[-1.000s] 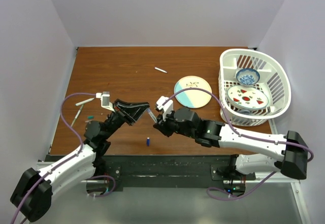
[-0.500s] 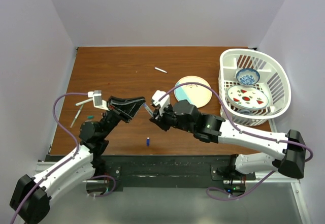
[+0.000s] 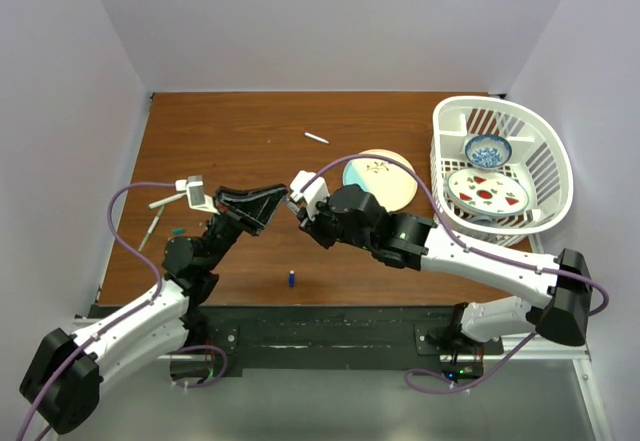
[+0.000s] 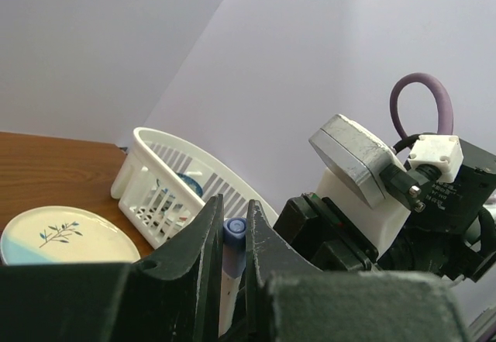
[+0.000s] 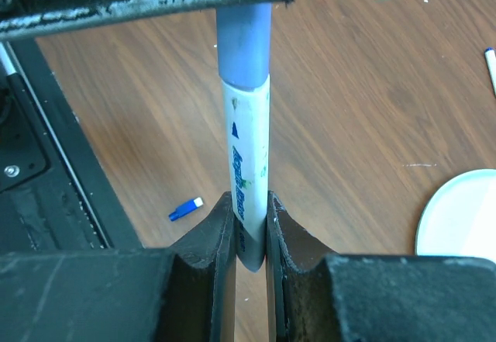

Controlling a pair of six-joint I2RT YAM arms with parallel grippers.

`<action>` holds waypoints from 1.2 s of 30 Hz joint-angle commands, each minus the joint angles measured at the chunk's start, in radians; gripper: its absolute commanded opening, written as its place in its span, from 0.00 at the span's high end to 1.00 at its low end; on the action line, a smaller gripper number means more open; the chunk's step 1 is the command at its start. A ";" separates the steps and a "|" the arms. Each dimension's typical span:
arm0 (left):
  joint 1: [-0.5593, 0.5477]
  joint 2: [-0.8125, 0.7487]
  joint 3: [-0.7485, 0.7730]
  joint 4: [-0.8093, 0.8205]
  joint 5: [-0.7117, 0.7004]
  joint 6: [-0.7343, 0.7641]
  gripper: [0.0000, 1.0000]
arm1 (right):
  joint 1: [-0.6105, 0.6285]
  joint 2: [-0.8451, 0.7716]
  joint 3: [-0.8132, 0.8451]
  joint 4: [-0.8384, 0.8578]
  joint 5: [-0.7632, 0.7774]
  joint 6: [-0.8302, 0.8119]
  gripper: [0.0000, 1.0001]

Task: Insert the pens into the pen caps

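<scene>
My right gripper [image 5: 249,226] is shut on the lower end of a white pen [image 5: 248,164] with blue print. The pen's other end sits inside a dark blue pen cap [image 5: 244,43], and my left gripper [image 4: 234,229] is shut on that cap [image 4: 235,232]. In the top view the two grippers meet tip to tip above the table's middle: left gripper [image 3: 268,202], right gripper [image 3: 299,207]. A second blue cap [image 3: 291,279] lies near the front edge. A green cap [image 3: 178,230] lies at the left. Another white pen [image 3: 316,138] lies further back.
Two thin pale sticks [image 3: 166,201] [image 3: 152,229] lie near the table's left edge. A round cream and pale blue plate [image 3: 385,189] sits right of the grippers. A white basket [image 3: 545,161] with a bowl and a patterned dish stands at the right.
Both grippers have moved away from the front edge, still joined by the pen and cap. The right arm has risen a little. Neither grip has changed.
</scene>
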 commanded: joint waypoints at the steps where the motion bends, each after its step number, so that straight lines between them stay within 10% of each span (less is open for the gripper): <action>1: -0.108 0.079 -0.082 -0.311 0.283 0.026 1.00 | -0.025 -0.031 0.206 0.613 0.015 0.010 1.00; 18: -0.125 0.076 -0.095 -0.301 0.392 0.031 1.00 | -0.175 -0.124 0.131 0.780 -0.315 0.063 1.00; 36: -0.136 0.082 -0.055 -0.377 0.506 -0.029 1.00 | -0.180 -0.175 0.231 0.587 -0.399 -0.140 1.00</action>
